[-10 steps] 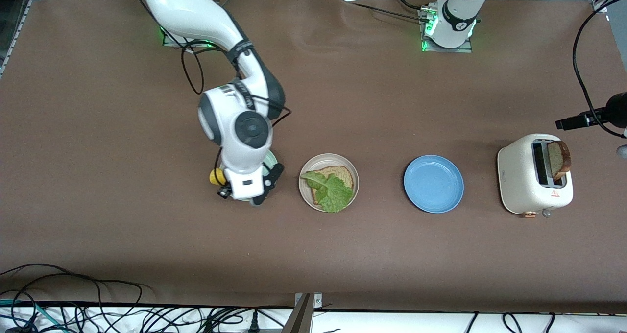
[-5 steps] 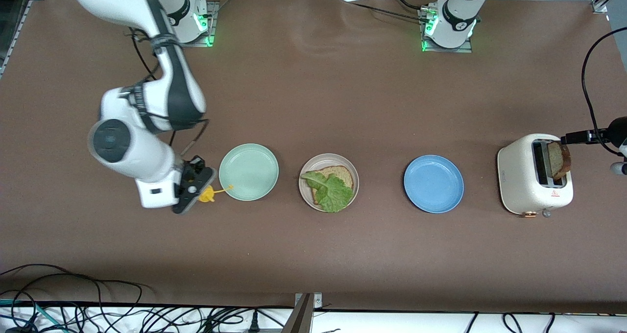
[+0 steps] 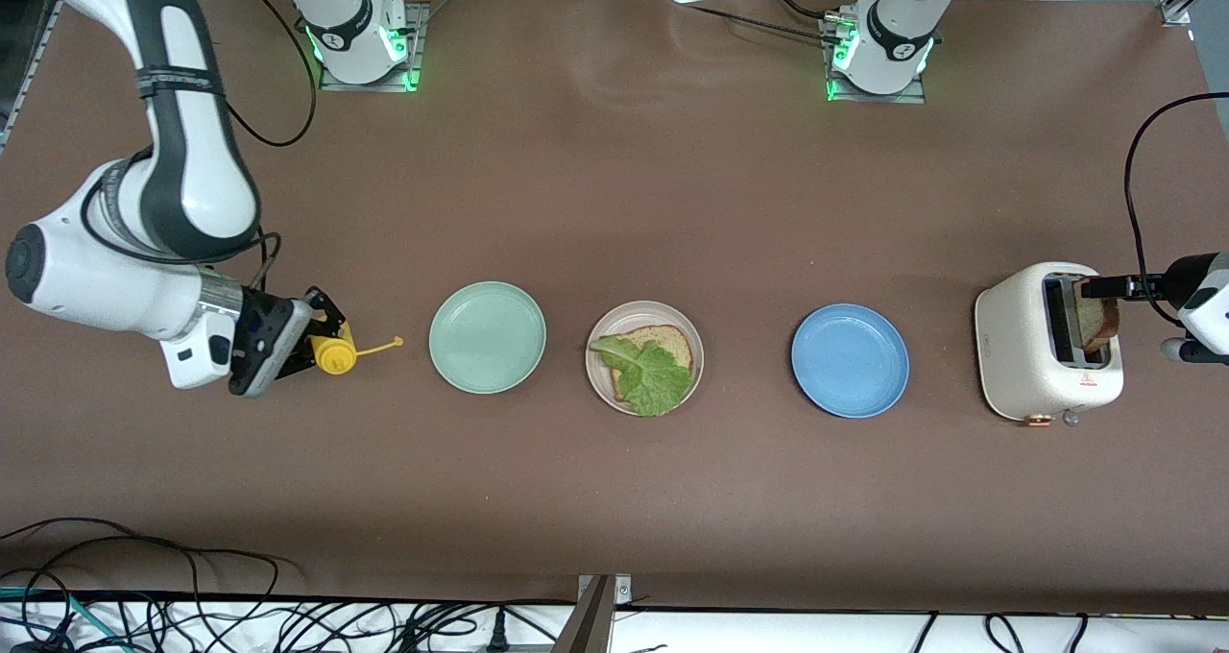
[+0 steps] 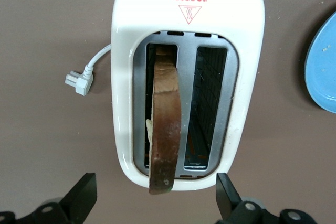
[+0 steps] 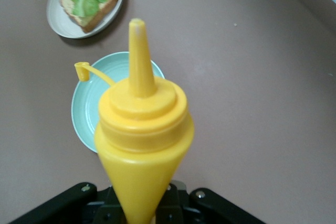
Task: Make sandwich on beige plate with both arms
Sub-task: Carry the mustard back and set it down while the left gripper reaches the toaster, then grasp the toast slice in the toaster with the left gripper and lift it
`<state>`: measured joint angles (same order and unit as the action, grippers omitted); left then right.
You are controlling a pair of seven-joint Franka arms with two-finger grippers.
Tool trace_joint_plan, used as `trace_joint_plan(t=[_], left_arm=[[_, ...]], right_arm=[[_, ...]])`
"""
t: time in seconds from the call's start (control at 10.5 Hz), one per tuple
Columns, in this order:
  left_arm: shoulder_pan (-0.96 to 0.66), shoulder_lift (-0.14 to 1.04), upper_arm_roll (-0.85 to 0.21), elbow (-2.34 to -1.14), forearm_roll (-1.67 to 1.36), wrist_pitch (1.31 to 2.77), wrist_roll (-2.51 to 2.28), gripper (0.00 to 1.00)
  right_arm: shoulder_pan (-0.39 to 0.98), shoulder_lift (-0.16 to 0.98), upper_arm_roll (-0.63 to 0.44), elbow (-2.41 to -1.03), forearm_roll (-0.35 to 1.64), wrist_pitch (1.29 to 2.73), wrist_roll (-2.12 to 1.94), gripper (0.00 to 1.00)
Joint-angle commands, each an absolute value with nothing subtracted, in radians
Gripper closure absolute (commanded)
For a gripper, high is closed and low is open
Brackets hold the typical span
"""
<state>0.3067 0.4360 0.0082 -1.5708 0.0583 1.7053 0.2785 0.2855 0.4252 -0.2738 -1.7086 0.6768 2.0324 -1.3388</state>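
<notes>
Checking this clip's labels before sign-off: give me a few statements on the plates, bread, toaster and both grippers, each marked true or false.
1. The beige plate holds one bread slice with a lettuce leaf on top. True.
2. A second bread slice stands in the toaster. True.
3. The left gripper is shut on that slice. False: it is open, above the toaster.
4. The right gripper is empty. False: it is shut on a yellow squeeze bottle.
5. The blue plate carries the lettuce. False: nothing lies on it.
</notes>
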Motion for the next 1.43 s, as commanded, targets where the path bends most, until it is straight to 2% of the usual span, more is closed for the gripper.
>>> trace_joint_plan(t=[0.0,0.29,0.48,0.57,0.86,1.15,1.34], left_arm=[[0.31,0.46,0.002,-1.548,0.094,1.704,0.296,0.1],[0.311,0.474,0.002,-1.548,0.095,1.704,0.298,0.46],[0.31,0.476,0.002,-1.548,0.095,1.704,0.298,0.64],[0.31,0.476,0.003,-1.548,0.095,1.703,0.298,0.77],[0.31,0.462,0.002,-1.537,0.095,1.683,0.301,1.0],[0.325,0.382,0.003,-1.52,0.095,1.617,0.347,1.0],[0.325,0.359,0.003,-1.41,0.095,1.477,0.356,1.0]], right_arm=[[0.27,0.357,-0.322,-1.854,0.846,2.039,-1.623,0.93],[0.226,0.357,-0.385,-1.966,1.001,1.99,-1.961,0.93],[0.168,0.371,-0.426,-2.026,1.083,1.897,-2.18,0.94],[0.164,0.383,-0.469,-2.039,1.097,1.847,-2.256,0.93],[0.135,0.403,-0.514,-2.118,1.173,1.754,-2.443,0.94],[0.112,0.435,-0.514,-2.178,1.232,1.734,-2.557,0.94],[0.095,0.471,-0.514,-2.187,1.262,1.706,-2.621,0.94]])
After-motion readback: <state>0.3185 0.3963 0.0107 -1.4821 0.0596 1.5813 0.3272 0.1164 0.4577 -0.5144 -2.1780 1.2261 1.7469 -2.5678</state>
